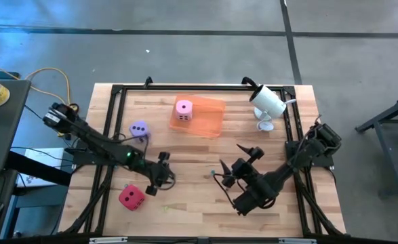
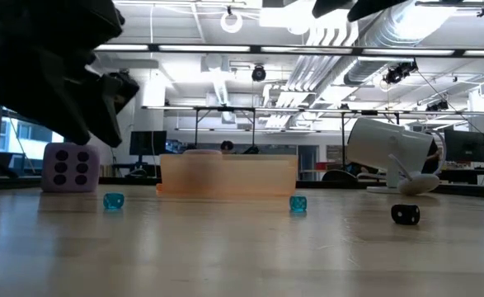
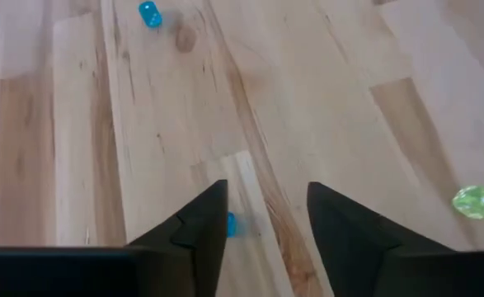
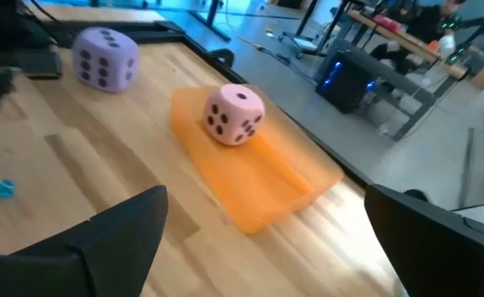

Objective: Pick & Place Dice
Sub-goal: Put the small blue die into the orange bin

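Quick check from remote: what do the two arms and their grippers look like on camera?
Both arms are black, jointed tubes with cabling along them. Left gripper and right gripper each end in two dark, wedge-shaped fingers. The left arm shows a small green light.

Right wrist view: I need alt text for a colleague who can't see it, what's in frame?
A pink die with dark pips sits in a translucent orange bin on the wooden table. A lavender-purple die stands on the wood beyond it, and a tiny blue die lies apart from both. The right gripper frames the foreground with its jaws wide open and empty.
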### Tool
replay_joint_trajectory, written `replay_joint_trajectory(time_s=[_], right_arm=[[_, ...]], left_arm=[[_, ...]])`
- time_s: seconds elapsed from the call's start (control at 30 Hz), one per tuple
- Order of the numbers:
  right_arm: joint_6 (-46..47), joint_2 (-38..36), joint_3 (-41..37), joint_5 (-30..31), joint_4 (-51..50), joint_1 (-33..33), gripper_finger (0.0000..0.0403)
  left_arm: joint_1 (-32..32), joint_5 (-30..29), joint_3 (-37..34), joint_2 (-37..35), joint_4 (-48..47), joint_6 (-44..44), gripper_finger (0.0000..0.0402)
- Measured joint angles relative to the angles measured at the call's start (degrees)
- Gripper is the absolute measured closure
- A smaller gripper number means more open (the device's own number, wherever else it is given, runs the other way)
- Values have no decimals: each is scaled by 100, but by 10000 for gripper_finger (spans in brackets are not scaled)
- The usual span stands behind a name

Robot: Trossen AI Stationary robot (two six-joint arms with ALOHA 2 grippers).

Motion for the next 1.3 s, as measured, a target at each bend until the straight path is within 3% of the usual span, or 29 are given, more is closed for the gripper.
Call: replay_joint_trajectory(time_s=[0.23,0.5,0.73,1.3], right_arm=[[-632,0,0,71,897,78,4],[-1347,0,0,-616,1957,119,4],[-1511,0,0,-666,2706,293,4],[-2249,2,0,-799,3795,684,4]], left_arm=[[-71,-170,0,119,-37,182,213],[-95,-207,0,379,114,148,213],[-20,-234,0,439,83,142,213],[306,-246,-1,759,125,102,213]])
